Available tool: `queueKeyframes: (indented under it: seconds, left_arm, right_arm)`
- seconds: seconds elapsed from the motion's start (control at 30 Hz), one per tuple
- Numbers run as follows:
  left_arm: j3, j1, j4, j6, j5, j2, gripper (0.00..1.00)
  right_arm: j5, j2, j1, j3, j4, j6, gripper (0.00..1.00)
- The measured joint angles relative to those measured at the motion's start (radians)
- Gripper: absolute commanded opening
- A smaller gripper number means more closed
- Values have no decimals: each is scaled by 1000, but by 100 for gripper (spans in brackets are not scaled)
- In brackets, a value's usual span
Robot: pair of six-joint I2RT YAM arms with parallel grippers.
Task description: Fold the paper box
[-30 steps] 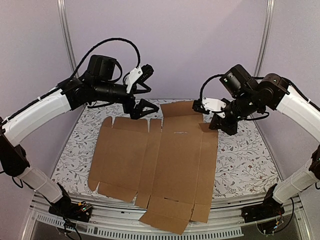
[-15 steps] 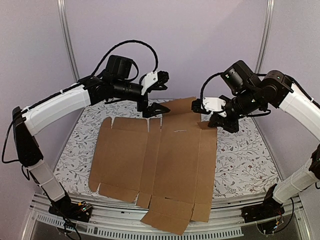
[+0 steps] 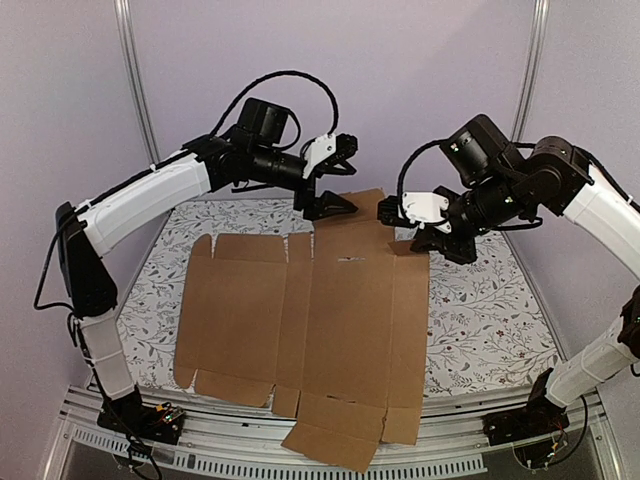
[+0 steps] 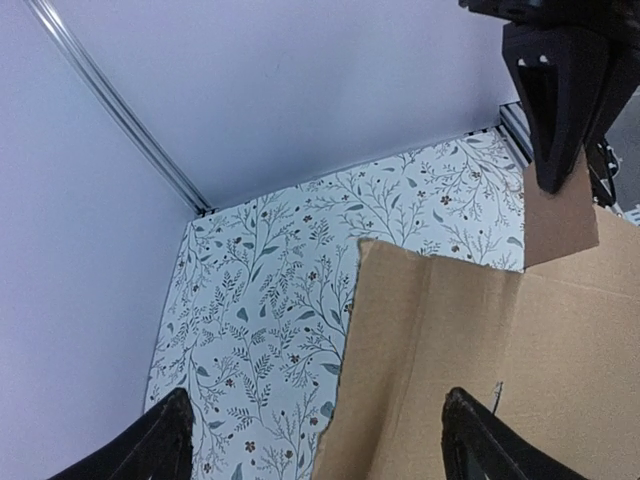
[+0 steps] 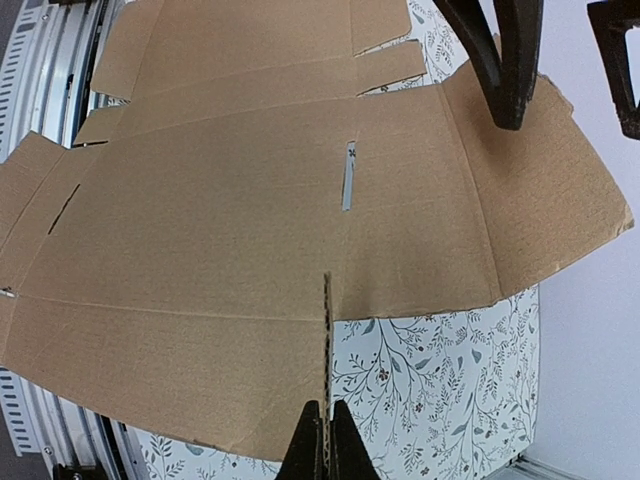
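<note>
The paper box (image 3: 340, 320) is a flat brown die-cut cardboard sheet on the floral table, its near flaps over the front edge. It also shows in the left wrist view (image 4: 470, 360) and the right wrist view (image 5: 220, 230). My left gripper (image 3: 343, 178) is open and empty, hovering over the sheet's far flap (image 3: 350, 210), which tilts up a little. In the left wrist view it (image 4: 320, 445) straddles the flap's left edge without touching. My right gripper (image 3: 421, 236) is shut on a small corner tab (image 5: 326, 340) at the far right, holding it upright on edge.
The floral table cover (image 3: 480, 310) shows on both sides of the sheet. Metal frame posts (image 3: 135, 90) and purple walls close in the back and sides. A metal rail (image 3: 200, 440) runs along the front edge.
My left arm has swung right and farther back, from the sheet's far left to over the far middle flap. My right gripper stayed shut on the tab, rising slightly.
</note>
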Motion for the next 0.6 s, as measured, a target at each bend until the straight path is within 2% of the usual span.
queueKeyframes:
  seconds: [0.07,0.23,0.4,0.6]
  left_arm:
    - [25,0,-23,5,13,16,74]
    - [66,0,-88,24,33,53,49]
    - [77,0,-141,43,39,60,43]
    - [79,0,-167,53,37,60,22]
  right_arm:
    - [15,0,13,5,-2,-2,0]
    - [42,6,29,11,-2,-5,0]
    - [58,8,33,11,-2,-6,0]
    - [63,8,35,11,-2,-6,0]
